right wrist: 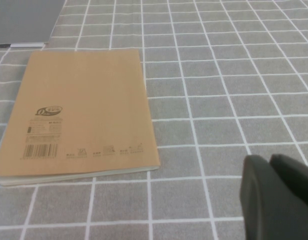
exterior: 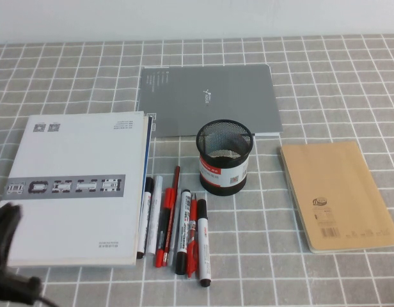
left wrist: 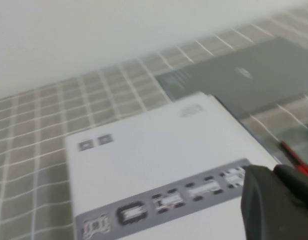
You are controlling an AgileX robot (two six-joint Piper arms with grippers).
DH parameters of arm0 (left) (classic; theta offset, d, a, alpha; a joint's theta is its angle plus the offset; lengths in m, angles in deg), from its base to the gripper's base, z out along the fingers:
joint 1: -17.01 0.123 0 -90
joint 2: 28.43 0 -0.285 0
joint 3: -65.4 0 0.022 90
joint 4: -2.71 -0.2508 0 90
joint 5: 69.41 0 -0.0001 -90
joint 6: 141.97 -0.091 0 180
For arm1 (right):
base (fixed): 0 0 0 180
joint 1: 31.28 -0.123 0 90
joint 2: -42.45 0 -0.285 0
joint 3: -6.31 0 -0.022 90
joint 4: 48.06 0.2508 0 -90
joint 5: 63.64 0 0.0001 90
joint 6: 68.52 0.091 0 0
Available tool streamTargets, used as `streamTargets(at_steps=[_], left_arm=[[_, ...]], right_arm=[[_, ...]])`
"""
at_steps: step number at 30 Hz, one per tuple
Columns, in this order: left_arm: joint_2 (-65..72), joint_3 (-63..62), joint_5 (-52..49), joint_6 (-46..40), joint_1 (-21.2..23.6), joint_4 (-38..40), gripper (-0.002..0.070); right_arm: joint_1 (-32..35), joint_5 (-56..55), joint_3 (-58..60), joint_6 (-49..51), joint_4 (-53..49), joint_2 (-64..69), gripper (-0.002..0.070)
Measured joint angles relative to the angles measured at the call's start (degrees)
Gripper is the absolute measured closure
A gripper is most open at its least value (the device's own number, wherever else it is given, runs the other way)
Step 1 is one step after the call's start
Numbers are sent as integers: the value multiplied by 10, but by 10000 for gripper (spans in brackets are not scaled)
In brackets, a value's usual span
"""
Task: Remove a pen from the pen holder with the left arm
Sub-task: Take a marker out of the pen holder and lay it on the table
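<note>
The black mesh pen holder [exterior: 224,157] stands upright mid-table, and no pen shows above its rim. Several pens and markers [exterior: 174,220] lie side by side on the cloth between the holder and a white book [exterior: 78,185]. My left gripper [exterior: 6,224] is low at the near left, over the book's near left corner, far from the holder. In the left wrist view it [left wrist: 271,172] is shut with nothing in it, above the white book [left wrist: 159,165], with a red pen [left wrist: 296,157] just beyond. My right gripper [right wrist: 268,161] is shut and empty over bare cloth.
A grey notebook [exterior: 210,99] lies behind the holder. A brown notebook [exterior: 338,195] lies to the holder's right, also seen in the right wrist view [right wrist: 84,110]. The checked tablecloth [exterior: 280,268] covers the table.
</note>
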Motion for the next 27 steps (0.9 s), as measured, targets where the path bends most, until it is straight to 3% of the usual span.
streamTargets(at_steps=[7, 11, 21, 27], left_arm=[[-140, 110, 12, 81, 95, 6, 677], [-209, 118, -37, 103, 132, 6, 677], [-314, 118, -217, 89, 139, 7, 677], [-316, 118, -248, 65, 139, 11, 677]], right_arm=[[0, 0, 0, 0, 0, 0, 689], [0, 0, 0, 0, 0, 0, 689], [0, 0, 0, 0, 0, 0, 689], [0, 0, 0, 0, 0, 0, 689]])
